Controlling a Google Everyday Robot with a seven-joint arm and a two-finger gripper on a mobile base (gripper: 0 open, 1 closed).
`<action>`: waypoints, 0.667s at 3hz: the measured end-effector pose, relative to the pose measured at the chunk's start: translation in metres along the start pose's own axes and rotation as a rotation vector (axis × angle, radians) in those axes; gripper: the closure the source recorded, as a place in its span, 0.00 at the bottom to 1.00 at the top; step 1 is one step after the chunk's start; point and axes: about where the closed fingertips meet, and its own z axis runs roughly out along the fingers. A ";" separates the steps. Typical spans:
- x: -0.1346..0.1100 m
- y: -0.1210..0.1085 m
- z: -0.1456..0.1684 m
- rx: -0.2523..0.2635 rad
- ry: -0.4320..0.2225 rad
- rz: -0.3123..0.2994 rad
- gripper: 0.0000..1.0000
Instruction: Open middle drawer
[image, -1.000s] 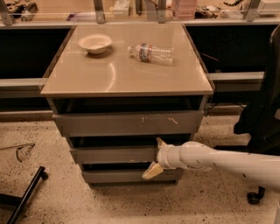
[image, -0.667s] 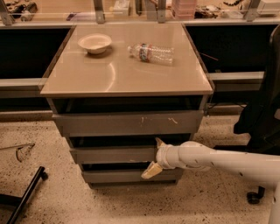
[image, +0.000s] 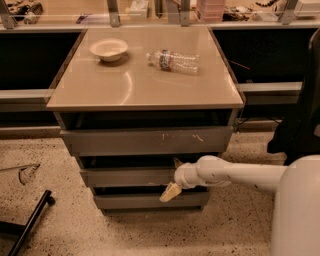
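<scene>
The middle drawer is a plain grey front in the cabinet below the tan tabletop. It sits between a taller scratched top front and a short bottom front. My gripper is at the right part of the middle front, on a white arm reaching in from the right. Its fingers are spread. The upper one is at the front's top edge and the tan lower one hangs below its bottom edge. The front lies between them.
A white bowl and a lying plastic bottle are on the tabletop. A black bar lies on the speckled floor at the left. A dark object stands at the right. Dark shelving runs behind the cabinet.
</scene>
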 end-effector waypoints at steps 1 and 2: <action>0.008 0.017 0.008 -0.122 0.031 0.003 0.00; 0.009 0.017 0.008 -0.122 0.031 0.003 0.00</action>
